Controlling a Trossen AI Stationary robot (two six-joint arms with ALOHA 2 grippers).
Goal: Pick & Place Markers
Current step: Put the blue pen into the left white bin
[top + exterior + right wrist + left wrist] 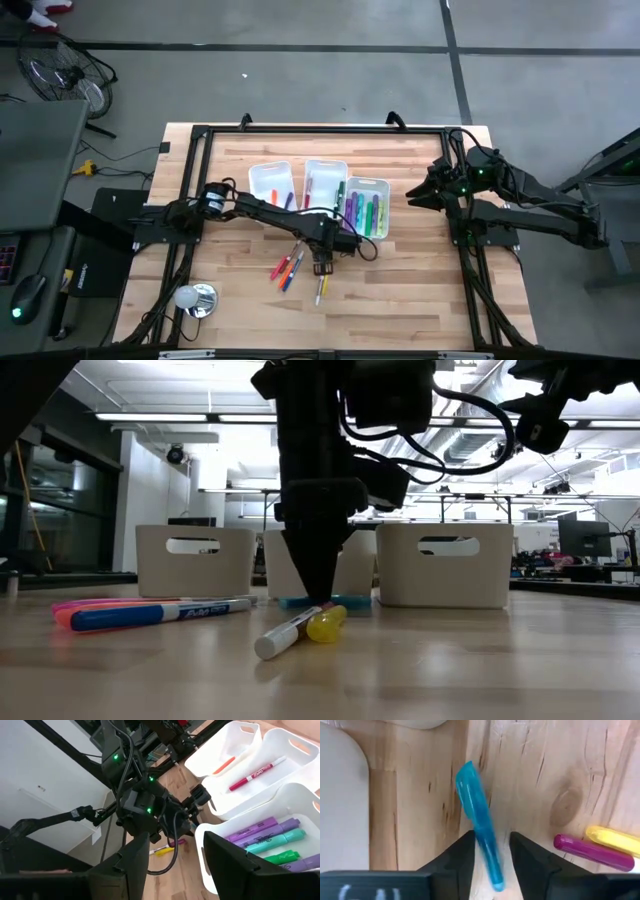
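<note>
A teal marker (479, 827) is seen lying on the wooden table (420, 290), bracketed by the two fingers (457, 862) of the left gripper (322, 266). The fingers are narrowly spread on either side of the barrel; actual contact cannot be confirmed. In the low view this gripper (318, 595) is positioned tip-down at the table surface, with the teal marker (345, 602) visible just behind it.

A yellow-capped marker (300, 631) is located just beside the gripper, at its 6 o'clock in the high view, paired with a magenta marker (592, 852). A loose cluster of markers (287, 268) in orange, pink and blue is placed at 9 o'clock from the gripper, near but apart.

Three white bins (318, 195) are lined up at 12 o'clock. A red marker (256, 774) is held in the middle bin, an orange one (223, 765) in the far bin, and purple, teal and green markers (272, 837) in the nearest bin in the right wrist view.

The right gripper (415, 193) is parked at 3 o'clock of the bins, above the table, fingers (227, 857) partly open, nothing held.
</note>
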